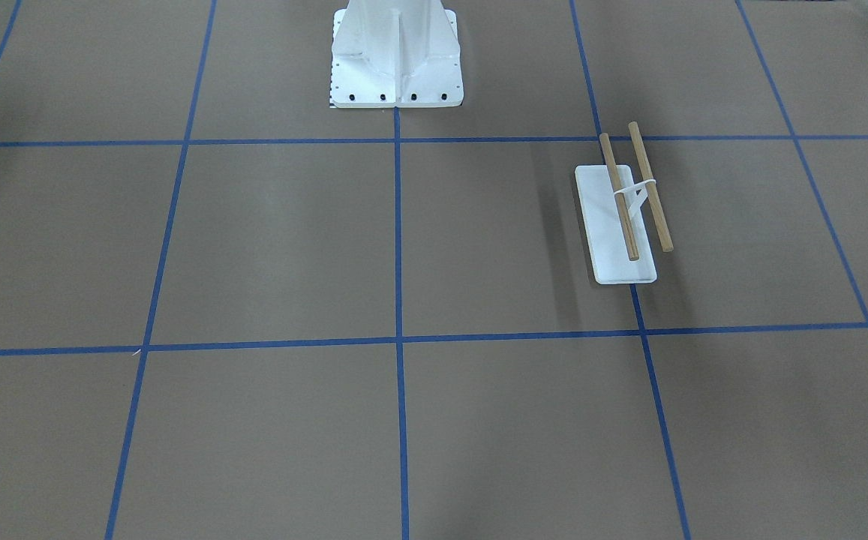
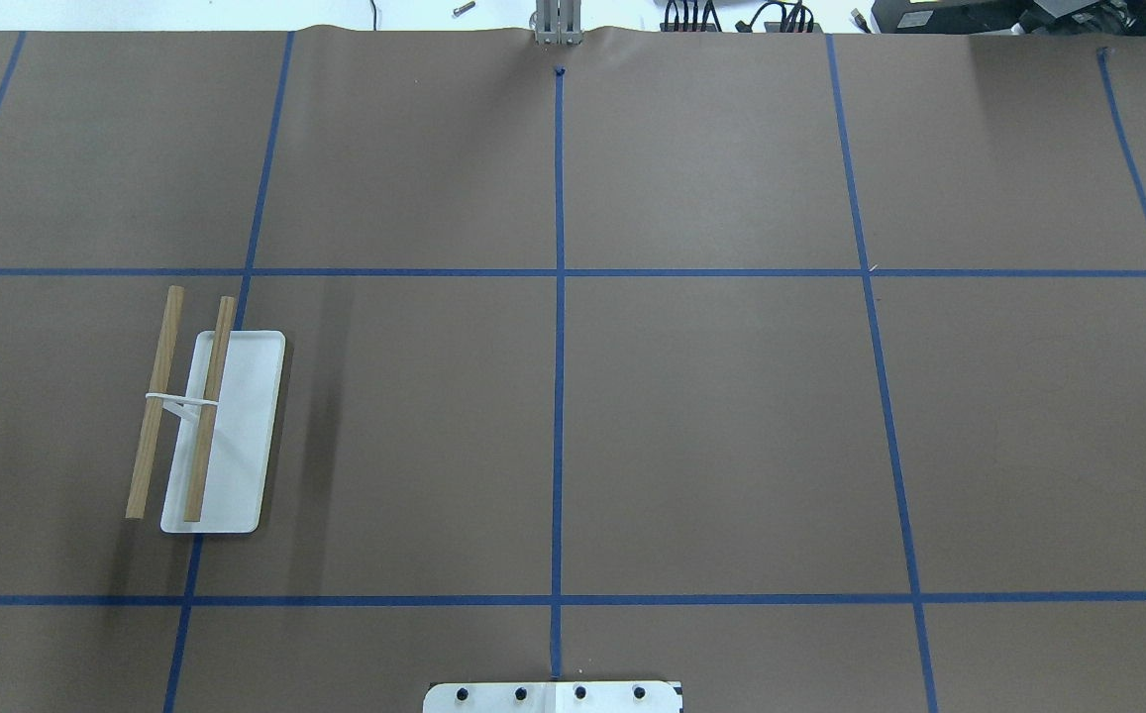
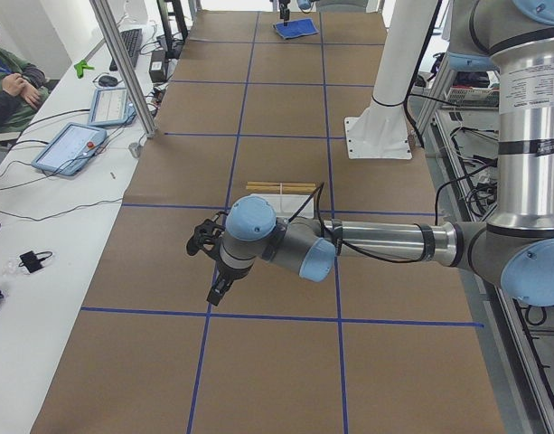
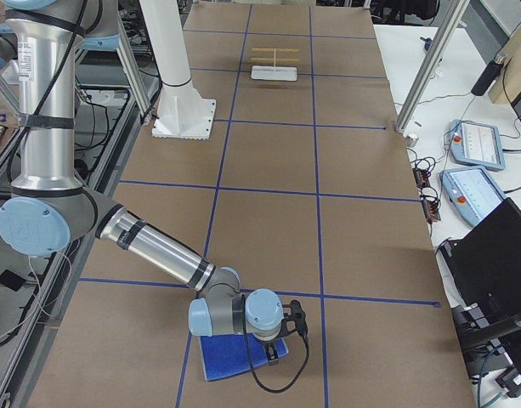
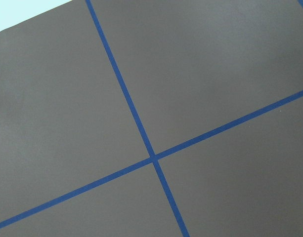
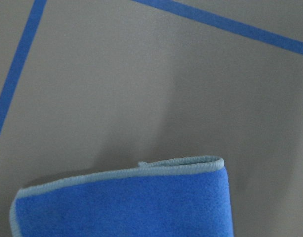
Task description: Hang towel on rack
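The blue towel lies on the brown table at the robot's right end; it also shows far off in the exterior left view and fills the bottom of the right wrist view, pale edge up. My right gripper hangs just over the towel's edge; I cannot tell if it is open or shut. The rack stands on the robot's left half, both wooden rods bare. My left gripper hovers over bare table nearer the left end than the rack; its state cannot be told.
The white bolted robot pedestal stands at the table's middle on the robot's side. A side bench with tablets, cables and metal posts runs along the far edge. A seated person is beside it.
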You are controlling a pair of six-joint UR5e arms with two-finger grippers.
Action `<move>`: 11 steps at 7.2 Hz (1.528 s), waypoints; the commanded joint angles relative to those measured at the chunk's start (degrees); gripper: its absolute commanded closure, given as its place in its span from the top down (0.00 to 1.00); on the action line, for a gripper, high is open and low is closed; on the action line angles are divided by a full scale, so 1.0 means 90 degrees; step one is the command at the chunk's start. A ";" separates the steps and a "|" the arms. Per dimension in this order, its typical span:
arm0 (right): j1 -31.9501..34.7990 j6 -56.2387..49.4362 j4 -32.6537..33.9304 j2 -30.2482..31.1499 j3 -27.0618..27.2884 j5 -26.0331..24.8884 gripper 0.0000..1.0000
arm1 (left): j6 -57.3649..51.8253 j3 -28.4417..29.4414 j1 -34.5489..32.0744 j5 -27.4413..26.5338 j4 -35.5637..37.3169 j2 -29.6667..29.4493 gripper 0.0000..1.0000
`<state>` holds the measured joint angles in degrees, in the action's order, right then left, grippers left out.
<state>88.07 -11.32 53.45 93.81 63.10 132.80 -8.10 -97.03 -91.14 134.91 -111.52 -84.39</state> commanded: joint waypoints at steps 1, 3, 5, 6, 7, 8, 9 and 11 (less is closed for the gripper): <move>0.0000 -0.0002 -0.0001 -0.0023 -0.0039 -0.0339 0.92 | -0.0009 0.0000 0.0000 0.0000 -0.0001 0.0012 0.99; 0.0000 0.0008 -0.0001 -0.0043 -0.0097 -0.0420 0.84 | -0.0009 0.0000 0.0000 0.0000 -0.0001 0.0012 0.99; 0.0000 0.0008 -0.0020 -0.0286 -0.0476 -0.0420 0.77 | -0.0018 0.0010 0.0000 0.0000 -0.0001 0.0021 0.99; 0.0000 0.0008 -0.0262 -0.0355 -0.0710 -0.0429 0.80 | -0.0018 0.0010 0.0000 0.0000 -0.0001 0.0021 0.99; 0.0000 0.0095 -0.0651 -0.0520 -0.1051 -0.0381 0.80 | -0.0018 0.0010 0.0000 0.0000 -0.0040 0.0012 0.99; 0.0000 0.0347 -0.0674 -0.0570 -0.0977 -0.0352 0.56 | -0.0018 0.0019 0.0000 0.0000 -0.0069 0.0021 0.99; 0.0000 0.0708 -0.0694 -0.0580 -0.0966 -0.0342 0.28 | -0.0009 0.0010 0.0000 0.0000 -0.0079 0.0021 0.99; 0.0000 0.0741 -0.0694 -0.0580 -0.0986 -0.0274 0.00 | -0.0009 0.0019 0.0000 -0.0010 -0.0079 0.0021 0.99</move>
<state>88.07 -5.29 47.29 88.65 54.38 129.87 -8.22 -96.92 -91.14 134.89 -112.21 -84.20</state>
